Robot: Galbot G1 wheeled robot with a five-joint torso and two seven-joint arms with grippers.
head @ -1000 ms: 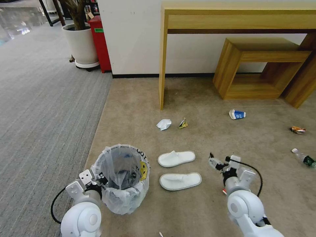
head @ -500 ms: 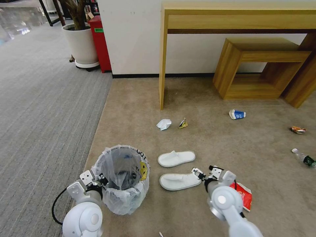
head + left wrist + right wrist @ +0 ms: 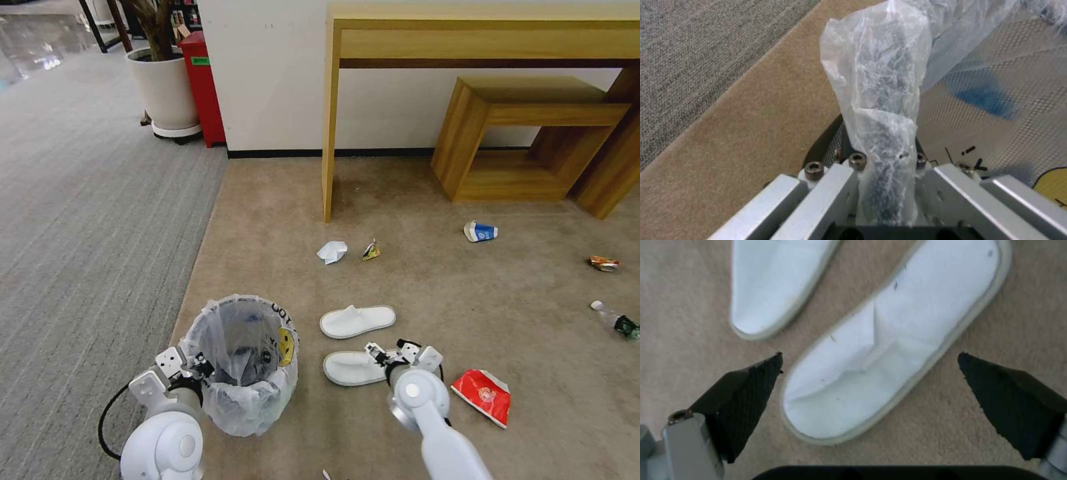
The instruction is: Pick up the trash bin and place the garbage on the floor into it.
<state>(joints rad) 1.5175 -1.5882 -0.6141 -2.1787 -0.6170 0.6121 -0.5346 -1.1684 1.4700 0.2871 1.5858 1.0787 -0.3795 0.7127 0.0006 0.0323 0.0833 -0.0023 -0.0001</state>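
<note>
The left end effector (image 3: 885, 186) is clamped on the rim of the trash bin (image 3: 835, 143), its metal fingers (image 3: 835, 186) pinching a twisted fold of the clear plastic bag (image 3: 876, 83) that stands up between them. Through the bag shows the bin's mesh wall with a blue patch (image 3: 987, 96). Beside the bin lies the beige floor (image 3: 751, 126), meeting grey carpet (image 3: 698, 50).
</note>
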